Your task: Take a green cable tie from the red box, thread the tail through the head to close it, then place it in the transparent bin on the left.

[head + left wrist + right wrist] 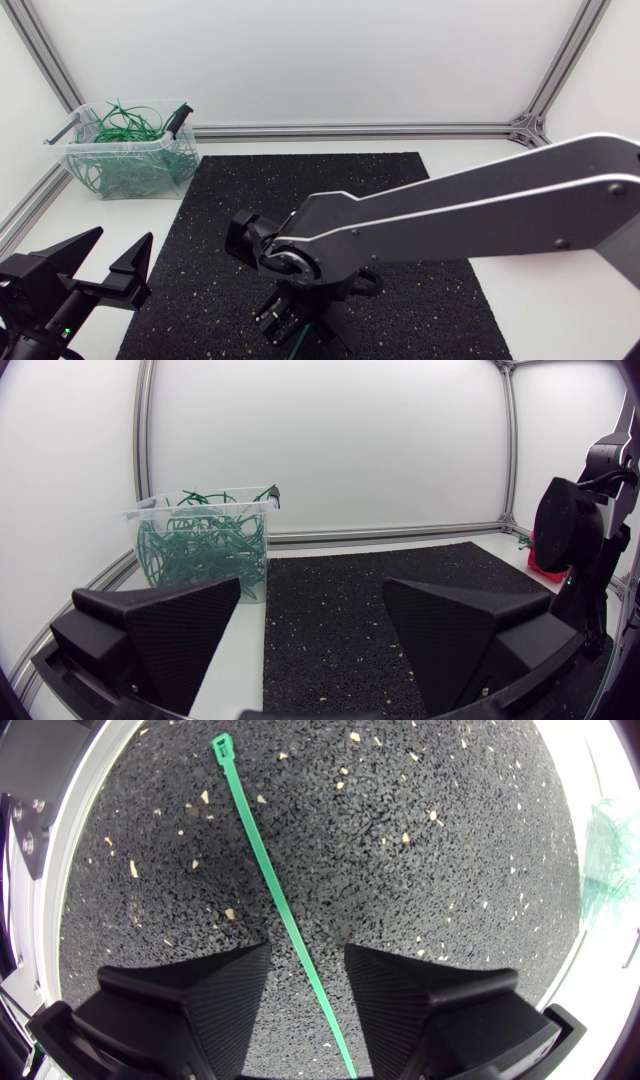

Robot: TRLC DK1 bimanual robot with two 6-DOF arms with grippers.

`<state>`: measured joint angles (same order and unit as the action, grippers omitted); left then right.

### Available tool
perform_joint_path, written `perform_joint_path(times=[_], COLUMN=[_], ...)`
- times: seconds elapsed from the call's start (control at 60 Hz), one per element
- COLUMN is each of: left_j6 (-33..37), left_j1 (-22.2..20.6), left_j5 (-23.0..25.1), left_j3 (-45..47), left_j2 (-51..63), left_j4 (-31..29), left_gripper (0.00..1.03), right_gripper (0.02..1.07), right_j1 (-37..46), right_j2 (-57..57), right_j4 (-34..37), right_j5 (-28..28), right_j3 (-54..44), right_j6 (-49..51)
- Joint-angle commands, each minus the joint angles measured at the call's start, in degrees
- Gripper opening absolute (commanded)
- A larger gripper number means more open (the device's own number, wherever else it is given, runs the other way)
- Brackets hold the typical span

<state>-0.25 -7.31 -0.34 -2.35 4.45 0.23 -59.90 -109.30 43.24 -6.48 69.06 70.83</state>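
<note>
1. Counter (pixel 480 145): white, smooth, closed in by white panels, with aluminium frame rails (pixel 350 130) along its edges. No glare or clutter shows.

2. Right arm (pixel 480 215): silver-grey, enters at 3 o'clock in the head view and reaches past the middle, wrist down at 6 o'clock of the mat.

3. Mat (pixel 300 190): black speckled rubber at the counter's centre. Its grainy face gives a flat, thin item little clearance, so fingertips may scrape it instead of getting under.

4. Transparent bin (pixel 125 160): at 10 o'clock of the mat, on bare counter, already heaped with closed green ties.

5. Left gripper (pixel 123 236): at 8 o'clock, fingers spread wide, holding nothing.

6. Right gripper (pixel 308 952): fingers parted, low over the mat, straddling the tie without pinching it.

7. Green cable tie (pixel 271 870): lies flat and straight on the mat, tail running between the right fingers, head ahead of the gripper toward its 11 o'clock. Not yet threaded.

8. Red patch (pixel 541 556): seen behind the right arm from the left wrist, probably the red box, mostly hidden.

Hazards, as judged:
- Closing across the thin strap may roll or flick it away.
- A grip on the tail leaves the head drooping, which makes threading hard.
- The left gripper must cross to meet it, so the arms risk colliding.
</note>
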Motion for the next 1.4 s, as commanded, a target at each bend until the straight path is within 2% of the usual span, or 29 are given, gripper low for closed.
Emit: perform_joint_path(times=[0.0, 0.083, 0.167, 0.417, 0.45, 0.6, 0.767, 1.167, 1.383], left_j6=[-1.2, -1.2, -1.2, -1.2, -1.2, -1.2, -1.2, -1.2, -1.0], left_j1=[-0.4, -0.4, -0.5, -0.5, -0.5, -0.5, -0.5, -0.6, -0.5], left_j5=[-0.1, -0.1, -0.1, -0.1, -0.1, -0.1, -0.1, -0.2, 0.0], left_j3=[2.2, 2.2, 2.2, 2.2, 2.2, 2.2, 2.2, 2.2, 2.3], left_j2=[0.6, 0.7, 0.8, 0.9, 0.9, 0.9, 0.9, 0.9, 0.6], left_j4=[-1.6, -1.5, -1.5, -1.5, -1.5, -1.5, -1.5, -1.5, -1.1], left_gripper=[1.0, 1.0, 1.0, 1.0, 1.0, 1.0, 1.0, 1.0, 1.0], right_gripper=[0.46, 0.43, 0.3, 0.26, 0.2, 0.18, 0.08, 0.08, 0.08], right_j1=[0.2, 0.3, 0.6, 1.5, 1.5, 1.8, 2.0, 2.6, 3.6], right_j2=[-0.8, -0.6, -0.6, -0.7, -0.7, -0.8, -0.3, 5.2, 9.7], right_j4=[-1.7, -1.7, -2.0, -2.3, -2.3, -2.6, -3.1, -5.1, -8.6], right_j5=[-0.7, -0.7, -0.6, -0.3, -0.1, 0.2, 0.3, 1.1, 1.4], right_j3=[-2.3, -2.6, -3.0, -2.8, -2.7, -2.9, -3.3, -3.5, -4.6], right_j6=[1.9, 2.0, 2.5, 2.6, 2.6, 2.7, 2.6, -1.7, -9.0])
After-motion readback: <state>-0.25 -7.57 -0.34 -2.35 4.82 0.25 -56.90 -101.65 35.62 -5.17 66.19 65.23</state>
